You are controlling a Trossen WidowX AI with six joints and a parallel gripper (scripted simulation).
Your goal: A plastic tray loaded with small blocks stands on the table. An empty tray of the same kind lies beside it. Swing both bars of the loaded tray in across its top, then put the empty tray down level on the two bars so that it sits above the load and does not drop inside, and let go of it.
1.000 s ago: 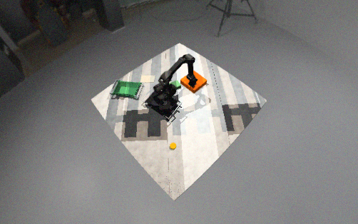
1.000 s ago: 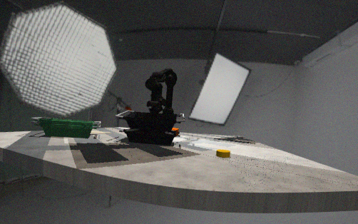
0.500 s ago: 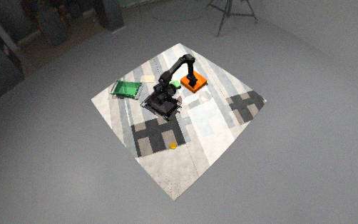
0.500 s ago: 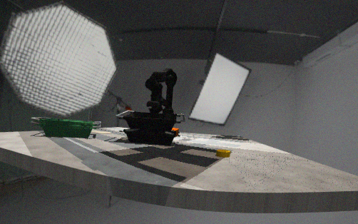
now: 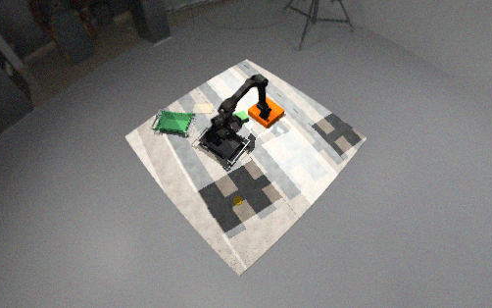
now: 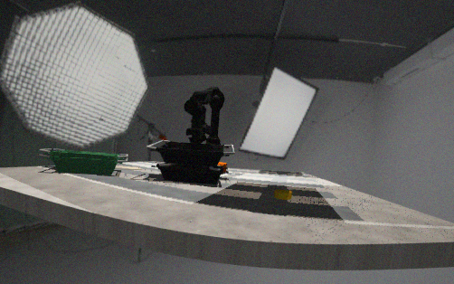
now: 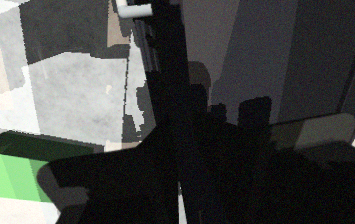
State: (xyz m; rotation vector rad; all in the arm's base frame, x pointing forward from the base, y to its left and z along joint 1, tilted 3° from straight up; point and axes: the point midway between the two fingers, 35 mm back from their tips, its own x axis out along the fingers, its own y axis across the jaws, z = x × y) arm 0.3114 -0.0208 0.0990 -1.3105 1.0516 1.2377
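Note:
My gripper (image 5: pixel 221 133) (image 6: pixel 197 140) (image 7: pixel 181 117) is shut on a wall of the black empty tray (image 5: pixel 228 148) (image 6: pixel 192 155) (image 7: pixel 263 45). That tray is roughly level and has pale wire bars at its ends, one bar (image 5: pixel 240 152) (image 6: pixel 229 149) (image 7: pixel 137 11) plain in all views. The loaded tray (image 6: pixel 188 174), also black, stands on the table directly beneath. In the exterior view the upper tray's bottom is at the lower tray's rim; whether they touch is unclear. The lower tray's blocks are hidden, and its bars cannot be made out.
A green tray (image 5: pixel 174 123) (image 6: pixel 83 163) with wire bars stands to the left. A light green block (image 5: pixel 241 117) (image 7: pixel 13 175) lies behind the black trays, near an orange block (image 5: pixel 275 114) at the arm's base. A small yellow disc (image 5: pixel 237 200) (image 6: pixel 283 194) lies in front of them.

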